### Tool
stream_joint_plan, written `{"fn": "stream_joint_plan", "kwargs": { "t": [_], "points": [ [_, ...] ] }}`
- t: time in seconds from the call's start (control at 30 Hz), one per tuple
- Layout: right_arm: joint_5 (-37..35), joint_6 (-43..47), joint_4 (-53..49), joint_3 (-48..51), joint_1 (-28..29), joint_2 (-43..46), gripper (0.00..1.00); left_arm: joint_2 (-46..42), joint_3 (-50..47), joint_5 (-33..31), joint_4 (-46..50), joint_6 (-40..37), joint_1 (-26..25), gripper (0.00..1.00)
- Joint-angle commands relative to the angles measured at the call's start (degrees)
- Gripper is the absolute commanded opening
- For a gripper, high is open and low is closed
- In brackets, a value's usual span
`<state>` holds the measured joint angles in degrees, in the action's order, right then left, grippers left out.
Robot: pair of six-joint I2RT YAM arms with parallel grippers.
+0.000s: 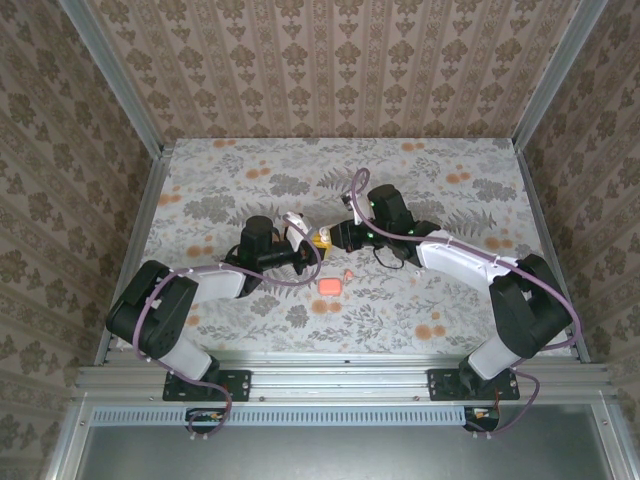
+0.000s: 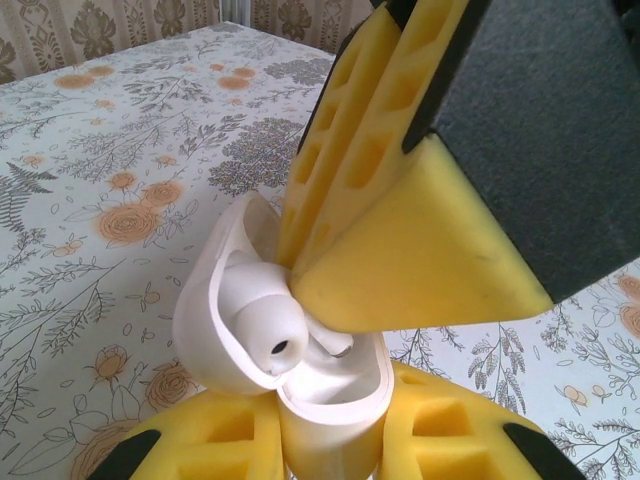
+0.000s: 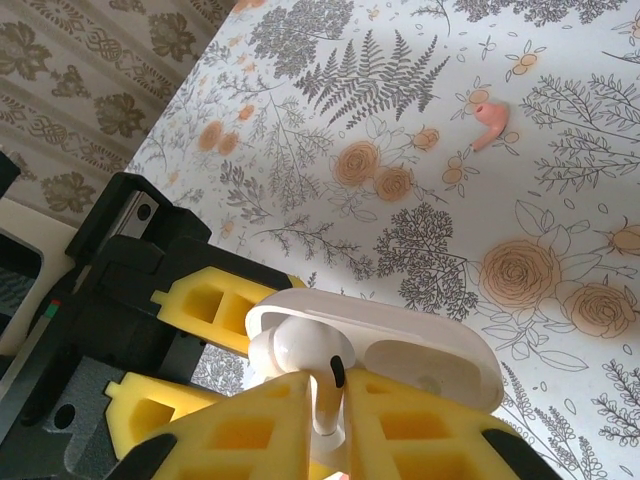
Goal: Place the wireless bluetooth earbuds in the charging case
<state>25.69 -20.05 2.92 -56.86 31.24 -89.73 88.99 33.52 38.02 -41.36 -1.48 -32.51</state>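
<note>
Coral-pink earbud (image 1: 347, 272) lies loose on the flowered desk (image 1: 220, 170), just beyond a small coral-pink case (image 1: 331, 286) that sits nearest the arm bases. Farther back, at mid-desk, the left hand (image 2: 330, 450) is clamped tight around the base of a white charging case (image 2: 215, 300) with its lid open. The right hand (image 3: 325, 405) meets it from the opposite side, yellow fingers pinched narrowly on the stem of a white earbud (image 3: 300, 350) whose head rests inside the open case.
</note>
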Motion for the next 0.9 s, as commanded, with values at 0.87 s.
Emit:
{"fn": "stream_joint_plan", "kwargs": {
  "t": [0.87],
  "points": [
    [6.2,-0.7,20.9,10.5,-2.5,5.5,0.12,0.5,0.6,2.8,-5.1,0.8,0.3,0.07]
  ]
}}
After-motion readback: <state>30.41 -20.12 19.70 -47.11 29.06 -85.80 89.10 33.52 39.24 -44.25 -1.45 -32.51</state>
